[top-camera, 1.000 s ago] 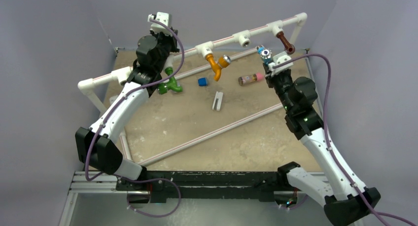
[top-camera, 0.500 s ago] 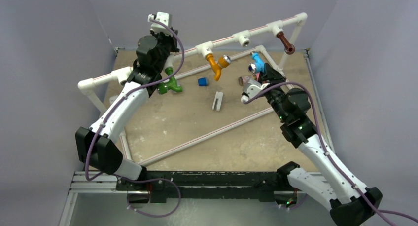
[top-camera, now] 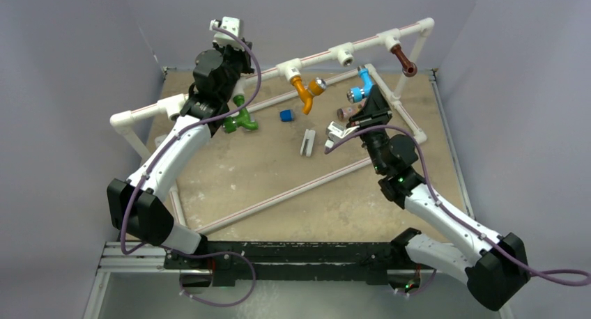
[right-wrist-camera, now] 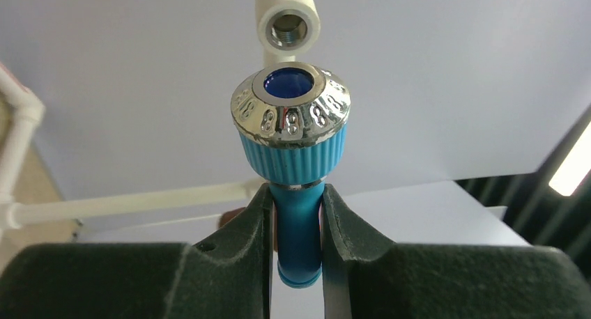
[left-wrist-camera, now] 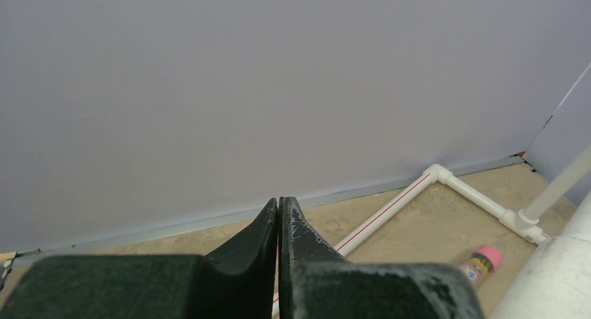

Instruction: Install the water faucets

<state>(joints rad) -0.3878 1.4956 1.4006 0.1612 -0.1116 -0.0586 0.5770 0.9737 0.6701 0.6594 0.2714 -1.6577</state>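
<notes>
Over the table's far edge, top view: a white pipe rail (top-camera: 320, 56) runs left to right on posts. Hanging from it are the orange faucet (top-camera: 304, 92) at the middle fitting and the brown faucet (top-camera: 402, 59) near the far right corner. Between those two, the tee (top-camera: 343, 55) has a bare socket. Just below and in front of it the right gripper (top-camera: 369, 102) is raised, clamped on the blue faucet (top-camera: 362, 81), silver knob pointing left. Toward the far left the green faucet (top-camera: 241, 118) sits tight against the left arm (top-camera: 209, 82); can't tell if it's screwed in or lying on the table (top-camera: 293, 193). Mid-table lie the blue cube (top-camera: 286, 115) and a small white part (top-camera: 307, 142), apart from each other. Half hidden behind the right gripper is the brown cylinder with pink cap (top-camera: 346, 113).

Left wrist view: the left gripper (left-wrist-camera: 279, 202) has its fingers pressed flat together with nothing between them, aimed at the back wall (left-wrist-camera: 279, 82). Along the wall's foot runs a floor pipe (left-wrist-camera: 436, 173) with an elbow; the brown cylinder with pink cap lies near it at lower right.

Right wrist view: jaws nearly closed, pinching the blue faucet by its stem, knob end up. Its silver knob with a blue centre faces the camera. Directly above the knob is the tee's threaded socket, apart from it.
</notes>
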